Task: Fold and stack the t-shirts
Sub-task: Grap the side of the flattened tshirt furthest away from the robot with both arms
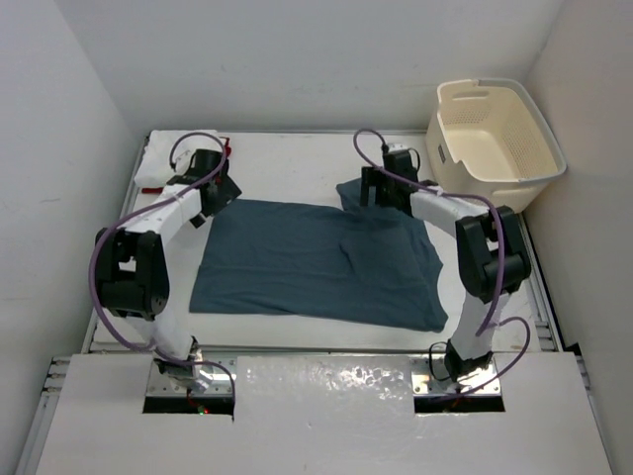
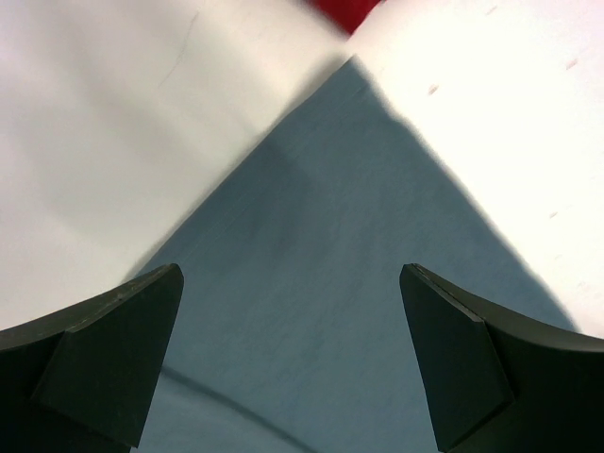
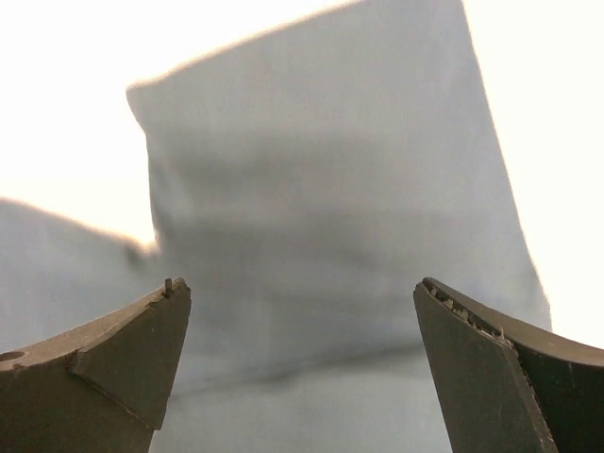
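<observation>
One shirt in play: dark teal-blue t-shirt (image 1: pixel 316 262), spread mostly flat mid-table, some wrinkles on its right side. Left gripper (image 2: pixel 291 274) hovers over its far-left corner, fingers wide apart, holding nothing. Right gripper (image 3: pixel 302 283) sits above the far-right part, what looks like a sleeve, also wide open and empty.

Step, my read: lay-out is done, first fold not yet started. Next move: drop both claws onto the far edge, pinch a single layer each, lift together and carry it toward me. Uneven lift would skew the fold.

Red t-shirt (image 2: pixel 344 11) shows only as a sliver just beyond that left corner. White bundle (image 1: pixel 156 178) at the far-left table edge is probably the white t-shirt; can't tell for sure.

Table (image 1: pixel 297 163) is white and matte. Cream laundry basket (image 1: pixel 465 166) sits in the far-right corner. Plain white walls on three sides.
</observation>
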Robot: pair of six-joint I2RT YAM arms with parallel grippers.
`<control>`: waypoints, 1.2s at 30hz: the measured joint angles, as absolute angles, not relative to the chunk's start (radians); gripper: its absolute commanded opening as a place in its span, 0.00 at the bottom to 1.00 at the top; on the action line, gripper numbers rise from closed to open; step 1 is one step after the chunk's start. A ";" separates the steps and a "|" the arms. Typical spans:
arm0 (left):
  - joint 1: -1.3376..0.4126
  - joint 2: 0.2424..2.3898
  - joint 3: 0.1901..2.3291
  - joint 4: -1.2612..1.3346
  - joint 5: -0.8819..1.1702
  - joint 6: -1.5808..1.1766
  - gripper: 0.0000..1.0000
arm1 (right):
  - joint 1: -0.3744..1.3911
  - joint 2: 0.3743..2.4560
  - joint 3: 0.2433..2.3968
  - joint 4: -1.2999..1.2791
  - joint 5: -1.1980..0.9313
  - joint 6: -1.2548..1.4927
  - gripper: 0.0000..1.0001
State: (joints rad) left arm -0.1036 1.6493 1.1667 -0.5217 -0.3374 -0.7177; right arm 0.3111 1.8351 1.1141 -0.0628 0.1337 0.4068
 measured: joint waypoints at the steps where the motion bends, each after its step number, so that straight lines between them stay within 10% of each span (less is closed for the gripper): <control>1: -0.104 1.668 1.191 -0.519 -0.338 -0.712 1.00 | 0.304 1.862 1.172 -0.071 0.146 0.387 0.99; 10: -0.103 1.855 1.345 -0.500 -0.338 -0.653 0.99 | 0.244 2.138 1.575 -0.124 0.184 0.290 0.99; 32: -0.103 2.184 1.602 -0.508 -0.466 -0.571 0.63 | 0.192 2.489 2.014 -0.273 0.183 0.231 0.99; 36: -0.103 2.184 1.597 -0.507 -0.473 -0.578 0.36 | 0.185 2.522 2.047 -0.281 0.181 0.236 0.99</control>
